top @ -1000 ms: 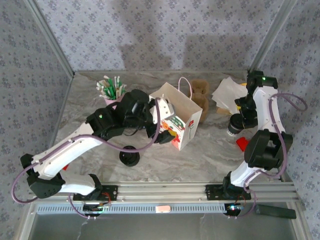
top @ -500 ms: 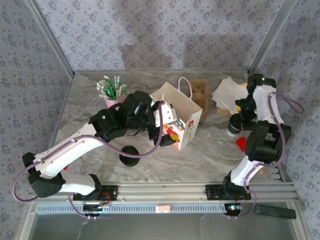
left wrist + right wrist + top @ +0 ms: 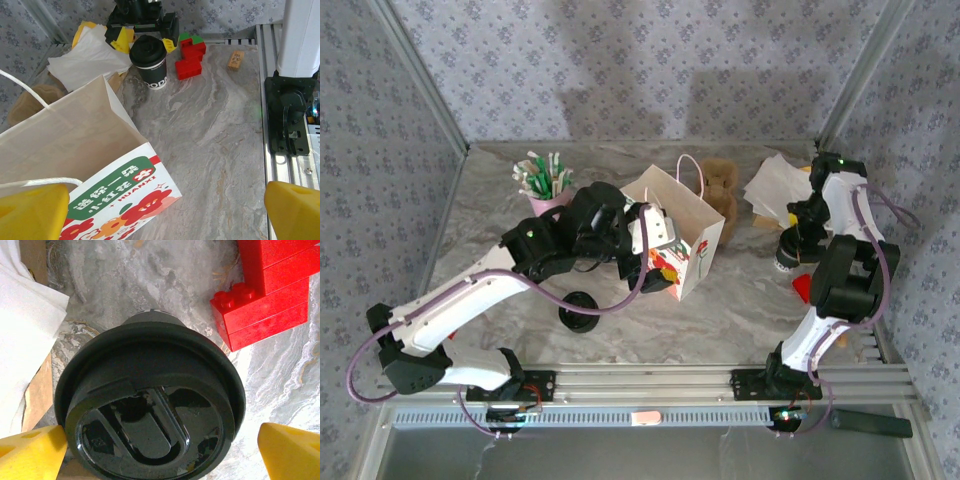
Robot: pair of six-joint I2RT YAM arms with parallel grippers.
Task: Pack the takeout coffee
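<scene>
Right wrist view: small takeout coffee cup with round black plastic lid [image 3: 150,405], wall nearly all hidden under the lid; red plastic toy bricks [image 3: 265,310] run off top and right edges. Left wrist view: white paper bag with red-and-green flower print [image 3: 120,195] cut at left and bottom; marks on small tan wooden block [image 3: 235,59] too small to read.
</scene>
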